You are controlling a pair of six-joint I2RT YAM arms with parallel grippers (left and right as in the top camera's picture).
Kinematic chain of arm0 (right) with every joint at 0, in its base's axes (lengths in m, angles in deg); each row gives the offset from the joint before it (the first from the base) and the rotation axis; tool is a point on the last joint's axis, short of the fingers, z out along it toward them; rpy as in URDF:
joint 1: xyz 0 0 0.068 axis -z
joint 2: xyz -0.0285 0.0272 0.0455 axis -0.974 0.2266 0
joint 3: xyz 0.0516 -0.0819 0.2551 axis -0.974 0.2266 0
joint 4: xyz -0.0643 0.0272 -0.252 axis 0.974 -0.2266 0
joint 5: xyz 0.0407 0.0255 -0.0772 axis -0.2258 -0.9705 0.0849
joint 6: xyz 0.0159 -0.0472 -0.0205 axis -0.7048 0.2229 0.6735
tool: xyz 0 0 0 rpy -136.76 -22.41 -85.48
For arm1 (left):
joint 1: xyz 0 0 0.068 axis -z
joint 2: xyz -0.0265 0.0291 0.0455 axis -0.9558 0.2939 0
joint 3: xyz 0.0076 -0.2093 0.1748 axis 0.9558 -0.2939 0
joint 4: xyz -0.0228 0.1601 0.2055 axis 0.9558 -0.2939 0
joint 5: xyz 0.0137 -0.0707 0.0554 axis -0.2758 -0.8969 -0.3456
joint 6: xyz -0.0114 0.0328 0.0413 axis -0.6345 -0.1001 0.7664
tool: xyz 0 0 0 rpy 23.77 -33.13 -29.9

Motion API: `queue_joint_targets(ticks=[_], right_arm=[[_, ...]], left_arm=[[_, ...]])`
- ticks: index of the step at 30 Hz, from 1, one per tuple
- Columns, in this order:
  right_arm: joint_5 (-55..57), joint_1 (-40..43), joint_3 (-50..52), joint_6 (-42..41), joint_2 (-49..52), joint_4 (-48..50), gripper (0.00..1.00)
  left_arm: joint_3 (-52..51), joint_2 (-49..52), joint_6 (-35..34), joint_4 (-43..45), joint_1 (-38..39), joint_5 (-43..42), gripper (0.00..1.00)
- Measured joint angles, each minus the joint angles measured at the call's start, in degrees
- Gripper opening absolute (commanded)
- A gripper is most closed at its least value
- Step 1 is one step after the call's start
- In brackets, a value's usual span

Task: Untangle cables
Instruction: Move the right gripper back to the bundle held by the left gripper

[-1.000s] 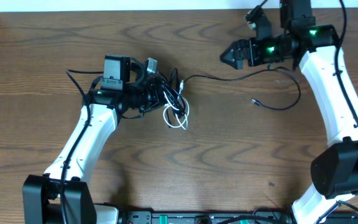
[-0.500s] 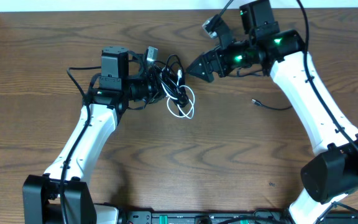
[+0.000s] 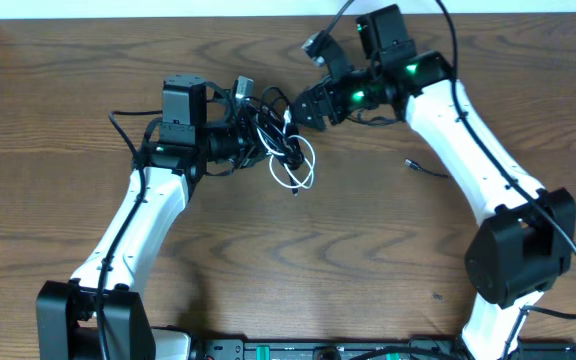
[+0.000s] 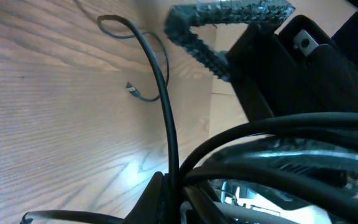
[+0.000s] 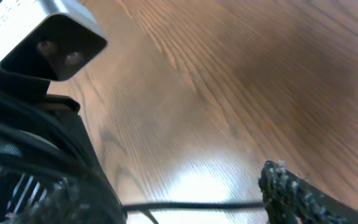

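Note:
A tangle of thin black cables (image 3: pixel 268 128) with a white cable loop (image 3: pixel 296 170) hangs at my left gripper (image 3: pixel 258 140), which is shut on it. In the left wrist view one black cable (image 4: pixel 166 118) rises from the jaws (image 4: pixel 169 199) and runs off to a small end plug (image 4: pixel 130 87). My right gripper (image 3: pixel 303 105) is open, right beside the tangle's right side. In the right wrist view a black cable (image 5: pixel 191 204) crosses the gap between its fingers (image 5: pixel 185 199). A loose cable end plug (image 3: pixel 410 163) lies on the table under the right arm.
The wooden table (image 3: pixel 368 260) carries only the cables. The left wrist's silver camera box (image 5: pixel 42 37) is very close to the right gripper. Thick black cords run along both arms. The table's far edge (image 3: pixel 168 18) is just behind the grippers.
My right arm has swung left from the far right up to the tangle, fingers open. The left gripper has shifted the tangle slightly upward, and the white loop has spread.

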Motion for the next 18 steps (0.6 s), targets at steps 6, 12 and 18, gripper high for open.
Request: queue_joint_targets(ticks=[6,12,18], right_arm=[[3.7,-1.6,0.0,-4.9,1.6,6.4,0.39],[11.0,-1.9,0.0,-11.4,2.1,8.0,0.06],[19.0,-1.9,0.0,-16.0,3.8,4.9,0.01]], left_arm=[[0.0,0.0,-0.3,0.0,-0.2,0.3,0.08],[0.0,0.0,-0.5,0.1,-0.2,0.9,0.07],[0.0,0.1,0.2,0.1,-0.2,1.7,0.07]])
